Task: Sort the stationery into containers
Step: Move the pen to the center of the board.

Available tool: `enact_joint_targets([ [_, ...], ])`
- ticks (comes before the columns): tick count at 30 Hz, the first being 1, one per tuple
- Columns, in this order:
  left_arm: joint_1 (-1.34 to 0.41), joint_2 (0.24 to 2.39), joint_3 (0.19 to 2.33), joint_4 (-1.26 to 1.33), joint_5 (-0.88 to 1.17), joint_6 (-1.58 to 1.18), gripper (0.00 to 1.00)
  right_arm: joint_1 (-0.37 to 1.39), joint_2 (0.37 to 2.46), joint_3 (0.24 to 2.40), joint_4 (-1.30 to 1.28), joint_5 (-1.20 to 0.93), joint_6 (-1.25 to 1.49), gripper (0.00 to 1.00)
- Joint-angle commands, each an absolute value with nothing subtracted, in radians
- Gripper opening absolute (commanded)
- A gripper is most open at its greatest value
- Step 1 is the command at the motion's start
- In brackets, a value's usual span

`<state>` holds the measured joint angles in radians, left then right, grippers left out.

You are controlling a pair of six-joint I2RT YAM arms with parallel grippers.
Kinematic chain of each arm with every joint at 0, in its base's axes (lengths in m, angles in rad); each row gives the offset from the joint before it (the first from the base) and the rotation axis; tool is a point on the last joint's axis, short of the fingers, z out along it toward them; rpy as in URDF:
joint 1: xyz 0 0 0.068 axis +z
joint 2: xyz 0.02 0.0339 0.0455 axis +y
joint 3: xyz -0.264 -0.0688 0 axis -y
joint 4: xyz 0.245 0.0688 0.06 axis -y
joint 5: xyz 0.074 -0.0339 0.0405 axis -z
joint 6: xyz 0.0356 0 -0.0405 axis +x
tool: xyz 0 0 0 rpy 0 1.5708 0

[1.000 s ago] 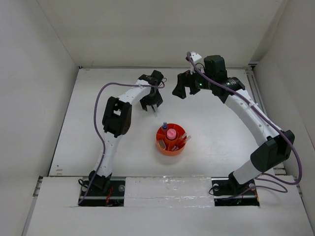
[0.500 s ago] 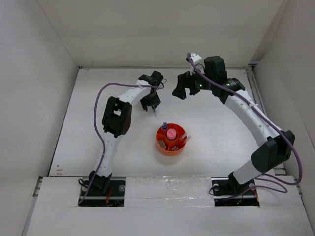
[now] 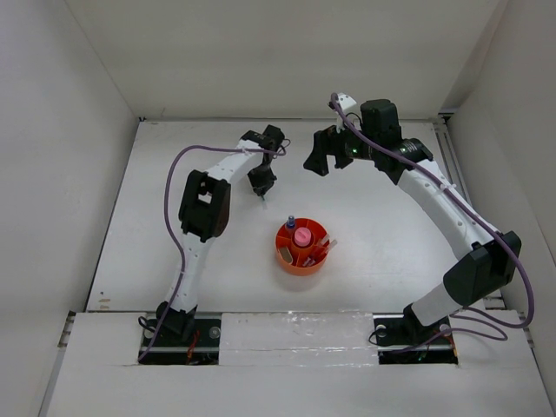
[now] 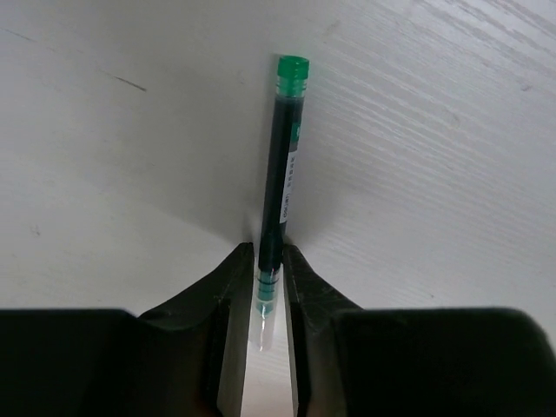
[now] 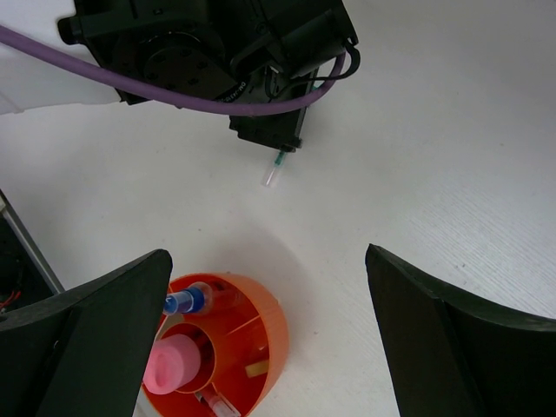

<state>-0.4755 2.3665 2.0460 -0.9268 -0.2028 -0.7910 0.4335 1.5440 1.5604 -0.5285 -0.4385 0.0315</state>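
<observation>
**Left claw pinches the dark pen beyond the tray; right claw gapes empty**

The left wrist view alone shows the grip. The left claw (image 4: 269, 262) is closed almost fully on the dark pen (image 4: 281, 165). Its fingers (image 4: 228, 291) press the barrel from either side near the clear-tipped end. The rest of the dark green barrel and its green cap reach out past the fingertips over the white counter (image 4: 434, 130). Whether the pen touches the counter cannot be told from here.

The overhead view shows none of that grip, since the pen is only a thin sliver under the claw. It does fix the place: just far and left of the orange tray (image 3: 295, 266), apart from it.

The right claw (image 3: 328, 155) is spread wide with nothing between its fingers. It hangs far of the tray and to the right of the left claw.

The right wrist camera looks down between those fingers and shows the tray's contents best. The pink tube (image 5: 171, 365) stands in the central cup. The clear bottle with a blue cap (image 5: 187, 301) lies in an outer compartment on the far side. A tan eraser block (image 5: 254, 370) sits in another compartment.

The frame's lower edge and the claw's own finger cut off much of the tray there. The pen shows only as a short pale end poking from the left claw's black body, which hides the rest.

Overhead, the red pens (image 3: 325, 249) lie on the tray's right side, too small to count.
</observation>
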Motion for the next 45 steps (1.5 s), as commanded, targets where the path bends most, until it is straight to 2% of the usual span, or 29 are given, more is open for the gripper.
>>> enact_joint_targets([
  [1,-0.436,2.388,2.025,-0.999,-0.241,-0.772,0.15,0.442,1.5,1.565,-0.472,-0.466,0.037,0.99],
  [11,-0.417,2.358,1.983,-0.98,-0.215,-0.805,0.05,0.442,1.5,1.565,-0.472,-0.476,0.037,0.99],
  [12,-0.417,2.367,1.983,-0.995,-0.215,-0.824,0.0,0.442,1.5,1.565,-0.472,-0.476,0.037,0.99],
  [20,-0.339,2.316,1.931,-0.977,-0.15,-0.951,0.0,0.442,1.5,1.565,-0.472,-0.476,0.037,0.99],
  [29,-0.249,2.264,1.963,-0.959,-0.094,-1.234,0.04,0.442,1.5,1.565,-0.472,-0.485,0.046,0.99],
  [31,-0.226,2.264,1.977,-0.959,-0.094,-1.276,0.12,0.442,1.5,1.565,-0.472,-0.485,0.046,0.99],
  [32,-0.225,2.264,1.988,-0.959,-0.084,-1.294,0.12,0.442,1.491,1.565,-0.472,-0.485,0.046,0.99],
  [33,-0.21,2.264,1.988,-0.959,-0.075,-1.319,0.24,0.442,1.491,1.565,-0.472,-0.485,0.046,0.99],
  [36,-0.199,2.284,2.026,-0.95,-0.052,-1.33,0.41,0.442,1.482,1.555,-0.463,-0.485,0.046,0.99],
  [37,-0.199,2.295,2.055,-0.959,-0.052,-1.321,0.57,0.442,1.473,1.555,-0.463,-0.485,0.046,0.99],
  [38,-0.199,2.295,2.066,-0.959,-0.052,-1.312,0.64,0.442,1.473,1.555,-0.463,-0.485,0.046,0.99],
  [41,-0.199,2.295,2.066,-0.969,-0.052,-1.289,0.75,0.442,1.463,1.545,-0.463,-0.485,0.046,0.99],
  [45,-0.199,2.25,2.057,-0.937,-0.09,-1.181,0.85,0.442,1.463,1.536,-0.454,-0.476,0.046,0.99],
])
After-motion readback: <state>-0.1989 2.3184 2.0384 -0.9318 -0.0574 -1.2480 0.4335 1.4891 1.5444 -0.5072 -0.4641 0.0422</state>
